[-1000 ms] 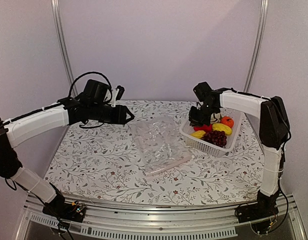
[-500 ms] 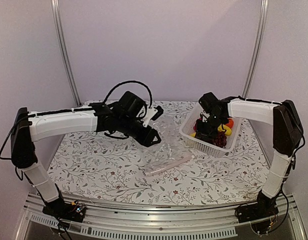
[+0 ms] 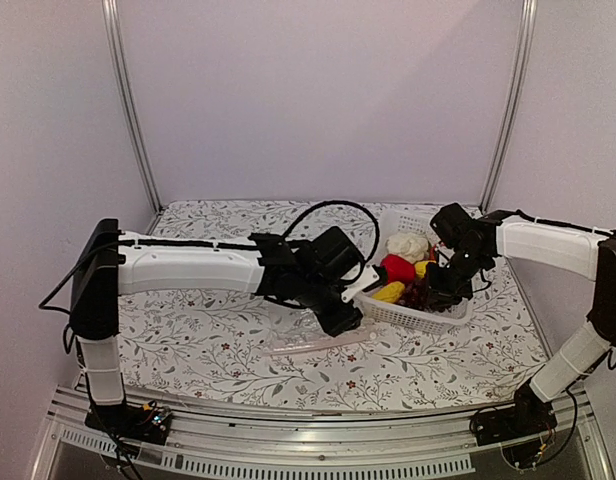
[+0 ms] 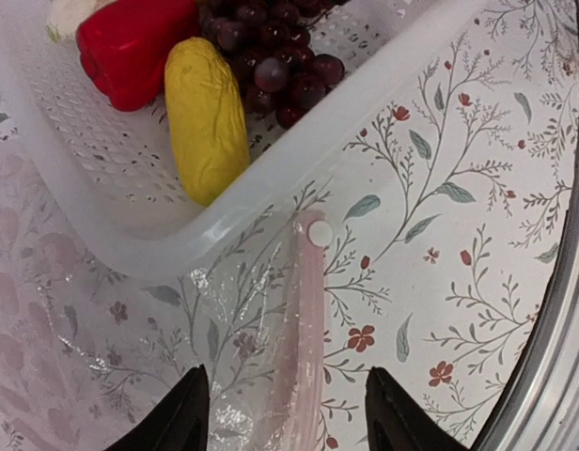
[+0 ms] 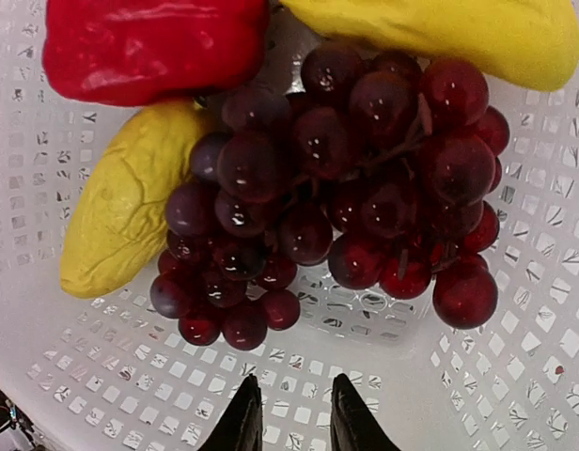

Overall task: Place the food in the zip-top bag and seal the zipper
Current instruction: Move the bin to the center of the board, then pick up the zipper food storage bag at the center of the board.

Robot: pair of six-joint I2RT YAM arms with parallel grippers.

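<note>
The clear zip-top bag (image 3: 306, 344) lies flat, mostly hidden under my left arm. Its pinkish zipper strip (image 4: 304, 338) runs between the spread fingers of my left gripper (image 4: 285, 425), which is open and empty just above it, beside the basket corner; the gripper also shows in the top view (image 3: 345, 321). The food lies in the white basket (image 3: 403, 316): red pepper (image 5: 148, 42), yellow pieces (image 5: 130, 211), grape bunch (image 5: 336, 178), white lumpy piece (image 3: 408, 243). The orange fruit is hidden. My right gripper (image 5: 291, 418) hangs inside the basket just short of the grapes, fingers narrowly parted, holding nothing.
The basket's rim (image 4: 271, 193) lies right against the bag's zip end. The table's metal front edge (image 4: 553, 357) runs close to the right of my left gripper. Flowered tablecloth (image 3: 188, 330) covers the table.
My left arm swung from the far left across to the bag's zip edge by the basket. My right gripper moved across the basket over the grapes.
</note>
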